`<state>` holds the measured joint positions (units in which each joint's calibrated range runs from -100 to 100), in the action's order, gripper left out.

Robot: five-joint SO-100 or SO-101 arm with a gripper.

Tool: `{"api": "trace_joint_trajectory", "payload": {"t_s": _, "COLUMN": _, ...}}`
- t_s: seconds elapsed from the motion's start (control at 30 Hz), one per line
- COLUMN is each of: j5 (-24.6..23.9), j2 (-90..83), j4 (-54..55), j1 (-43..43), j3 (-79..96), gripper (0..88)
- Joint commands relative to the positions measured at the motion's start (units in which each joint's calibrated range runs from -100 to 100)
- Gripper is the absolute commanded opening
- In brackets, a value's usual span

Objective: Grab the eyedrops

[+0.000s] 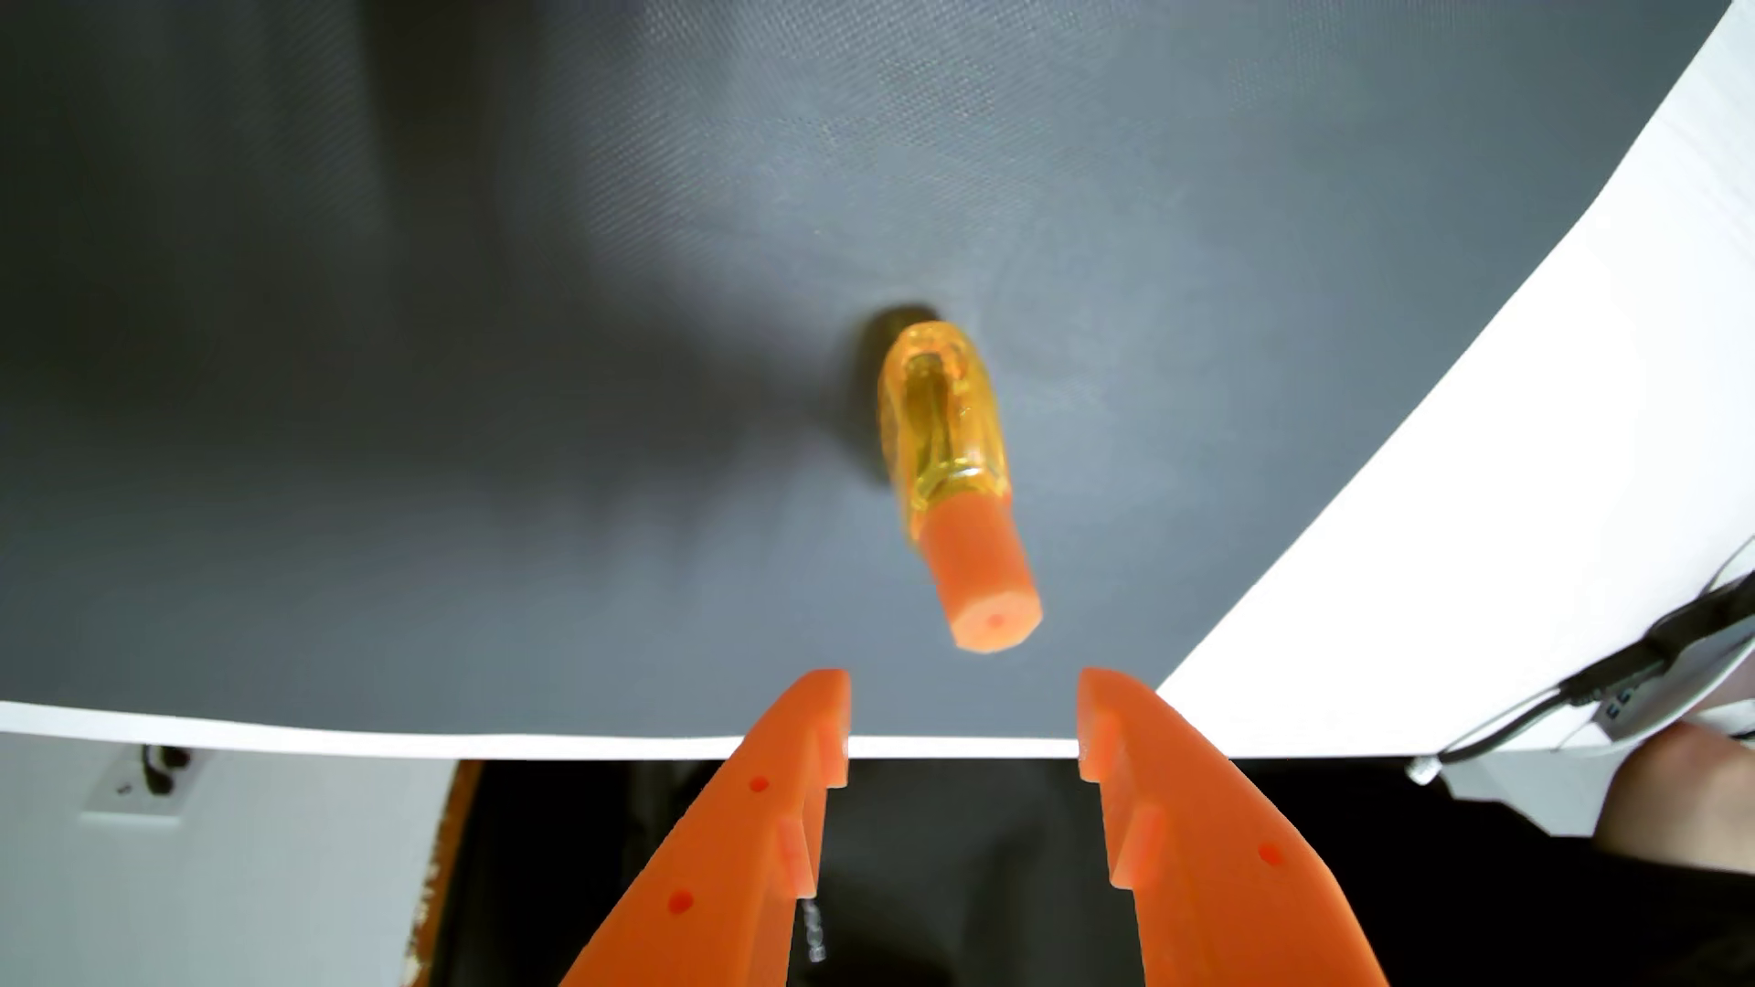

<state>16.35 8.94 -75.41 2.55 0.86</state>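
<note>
In the wrist view the eyedrops bottle (945,465) stands on the dark grey mat (475,380), a clear yellow-orange body with an orange cap pointing toward the camera. My orange gripper (964,693) enters from the bottom edge, just short of the cap. Its two fingers (760,835) are spread wide with nothing between them. The bottle sits slightly above and between the fingertips, apart from both.
The mat's white edge (380,735) runs along the bottom, with dark floor below it. A white surface (1519,427) borders the mat at the right, where a black cable (1614,664) lies. A wall socket (142,773) shows at lower left.
</note>
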Motion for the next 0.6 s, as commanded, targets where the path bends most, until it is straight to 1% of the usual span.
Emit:
{"api": "trace_joint_trajectory", "payload": {"t_s": 0.0, "j5": -0.9, "j2": 1.5, "j4": 0.2, "j1": 0.8, "j3": -5.0, "gripper": 14.0}}
{"api": "trace_joint_trajectory", "payload": {"t_s": 0.17, "j5": -0.9, "j2": 5.7, "j4": -0.2, "j1": 0.9, "j3": -8.6, "gripper": 14.0}}
{"api": "trace_joint_trajectory", "payload": {"t_s": 0.57, "j5": -0.9, "j2": 10.0, "j4": -0.2, "j1": 1.5, "j3": -8.2, "gripper": 14.0}}
